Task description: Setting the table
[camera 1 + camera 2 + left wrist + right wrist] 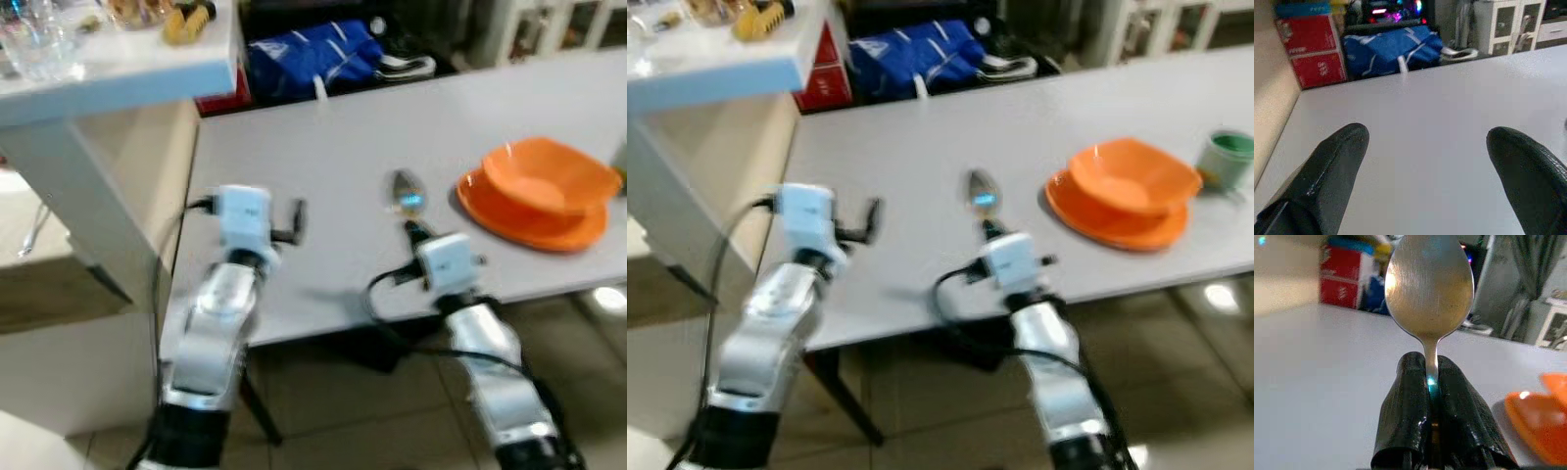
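The right pincer [412,227] pinches a shiny metal spoon [406,192] by its handle, just over the pale grey surface [343,127], bowl pointing away from the robot so its long axis runs straight ahead. A square orange bowl [549,176] sits on a round orange plate [529,220] to the robot's right of the spoon, near it but apart, so the right arm is by far the nearer for laying the spoon beside the plate. The left pincer [1425,166] hovers empty over the surface's left part, fingers spread wide.
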Robot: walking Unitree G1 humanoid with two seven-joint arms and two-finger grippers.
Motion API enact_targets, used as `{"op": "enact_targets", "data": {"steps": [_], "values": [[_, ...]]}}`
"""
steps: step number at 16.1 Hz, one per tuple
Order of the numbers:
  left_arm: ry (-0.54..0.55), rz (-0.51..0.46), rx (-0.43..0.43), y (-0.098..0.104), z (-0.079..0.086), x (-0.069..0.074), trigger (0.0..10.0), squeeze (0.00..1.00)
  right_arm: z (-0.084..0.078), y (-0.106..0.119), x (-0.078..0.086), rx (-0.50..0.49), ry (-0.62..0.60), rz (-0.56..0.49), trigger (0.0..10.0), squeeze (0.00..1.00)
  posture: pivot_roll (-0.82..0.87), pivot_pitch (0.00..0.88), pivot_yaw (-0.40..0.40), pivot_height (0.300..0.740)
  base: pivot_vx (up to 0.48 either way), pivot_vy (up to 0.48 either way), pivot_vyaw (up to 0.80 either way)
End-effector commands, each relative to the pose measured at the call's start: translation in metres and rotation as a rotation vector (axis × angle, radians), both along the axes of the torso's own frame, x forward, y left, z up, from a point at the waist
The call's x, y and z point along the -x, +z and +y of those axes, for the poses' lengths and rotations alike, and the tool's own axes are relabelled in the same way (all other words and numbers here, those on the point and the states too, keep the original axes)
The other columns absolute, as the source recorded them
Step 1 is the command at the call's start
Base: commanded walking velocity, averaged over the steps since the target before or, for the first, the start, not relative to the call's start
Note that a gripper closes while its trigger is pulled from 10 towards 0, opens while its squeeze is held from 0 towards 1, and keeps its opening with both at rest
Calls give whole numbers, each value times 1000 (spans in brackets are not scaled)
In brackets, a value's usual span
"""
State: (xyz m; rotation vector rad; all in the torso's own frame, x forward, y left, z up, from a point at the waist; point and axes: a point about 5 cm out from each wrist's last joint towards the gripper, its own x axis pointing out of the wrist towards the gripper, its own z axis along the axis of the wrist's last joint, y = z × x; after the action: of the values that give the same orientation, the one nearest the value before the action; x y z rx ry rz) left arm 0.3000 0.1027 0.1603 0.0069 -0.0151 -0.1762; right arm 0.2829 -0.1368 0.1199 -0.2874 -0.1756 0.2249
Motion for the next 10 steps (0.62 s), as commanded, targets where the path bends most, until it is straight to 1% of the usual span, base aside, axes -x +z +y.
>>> {"op": "enact_targets", "data": {"steps": [1, 2, 10], "values": [[47, -8, -22, 1, 15, -2, 10000, 0, 13, 7, -2, -14, 42, -23, 0, 0, -196, 0, 125, 740, 379, -289, 0], [42, -14, -19, 2, 14, -2, 10000, 0, 12, 6, -3, -16, 35, -13, 0, 0, -196, 0, 124, 740, 379, -289, 0], [17, -20, -32, 1, 9, 1, 10000, 0, 11, 7, -7, 6, 27, -14, 0, 0, -191, 0, 114, 740, 0, 0, 0]]}}
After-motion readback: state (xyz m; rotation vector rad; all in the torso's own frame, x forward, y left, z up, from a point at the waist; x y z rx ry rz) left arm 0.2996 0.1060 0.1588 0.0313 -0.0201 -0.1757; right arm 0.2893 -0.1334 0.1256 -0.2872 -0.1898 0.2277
